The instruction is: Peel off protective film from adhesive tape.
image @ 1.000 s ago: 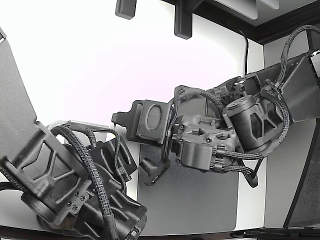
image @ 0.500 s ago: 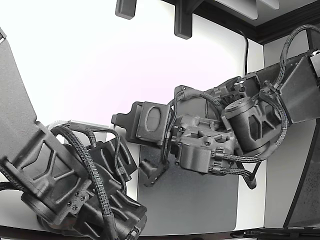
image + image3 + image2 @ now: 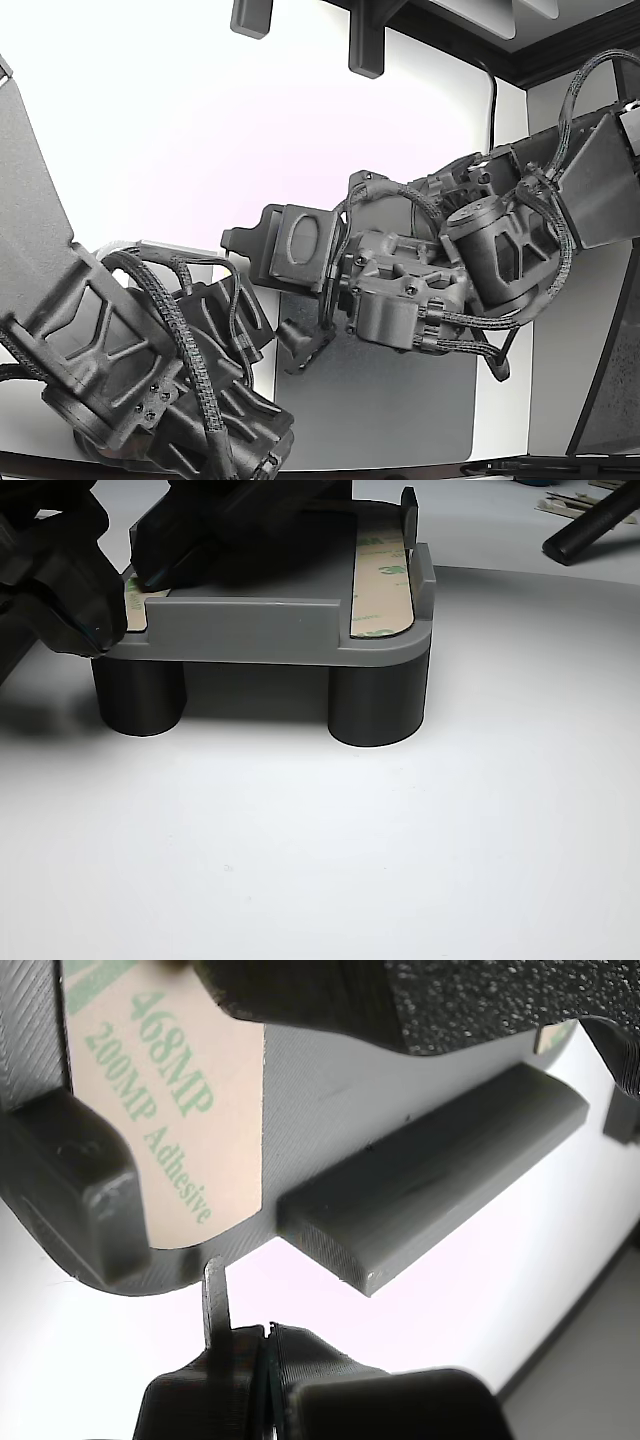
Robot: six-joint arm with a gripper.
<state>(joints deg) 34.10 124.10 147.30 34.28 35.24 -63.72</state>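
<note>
Arm in exterior view shifted slightly down and toward that view's left since a second ago. Gripper (image 3: 268,1365): jaws pressed together, fingertips meeting at thin seam; whether film is pinched, cannot tell. Adhesive tape (image 3: 165,1110), tan liner printed "468MP 200MP Adhesive", lies flat on grey fixture (image 3: 260,630). Second strip (image 3: 382,585) on fixture's far edge. Fixture stands on white table (image 3: 400,840).

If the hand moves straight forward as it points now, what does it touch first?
Probably the lower edge of the grey part, near the tan tape liner; the hand points at it, though depth is unclear.
</note>
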